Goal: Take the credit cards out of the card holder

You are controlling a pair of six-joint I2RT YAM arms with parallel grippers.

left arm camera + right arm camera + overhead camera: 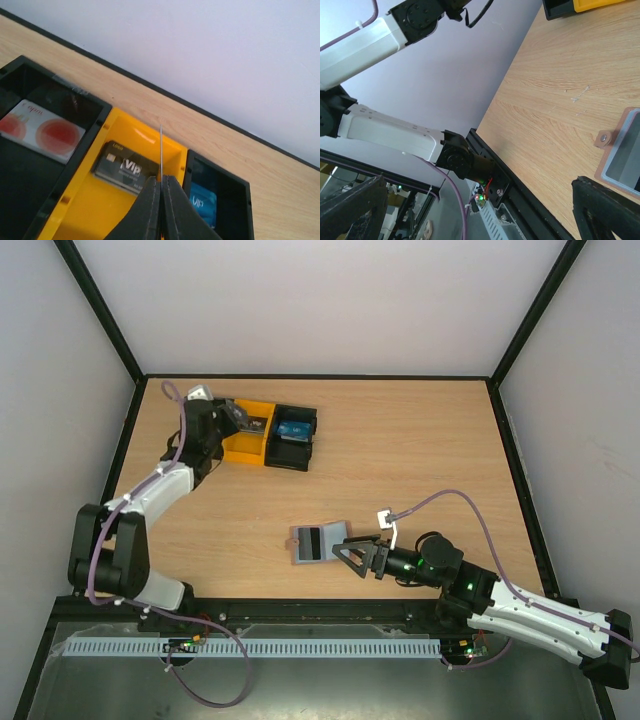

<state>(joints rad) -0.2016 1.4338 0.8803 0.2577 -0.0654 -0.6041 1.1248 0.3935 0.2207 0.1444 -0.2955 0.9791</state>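
Currently the left gripper (pixel 161 181) is clamped shut on a thin credit card (pixel 161 150), seen edge-on, right above the yellow bin (pixel 100 210) where a dark VIP card (pixel 125 167) lies. The step in hand looks like putting down a removed card. The card holder (pixel 330 540) lies open on the worktop (pixel 420 460), well apart from the bins. The right gripper (pixel 343 552) hovers just beside it, jaws wide apart, holding nothing. Next, I think, the left jaws must part so that the card drops in. Whether the dark rectangle inside the holder is another card, I cannot tell.
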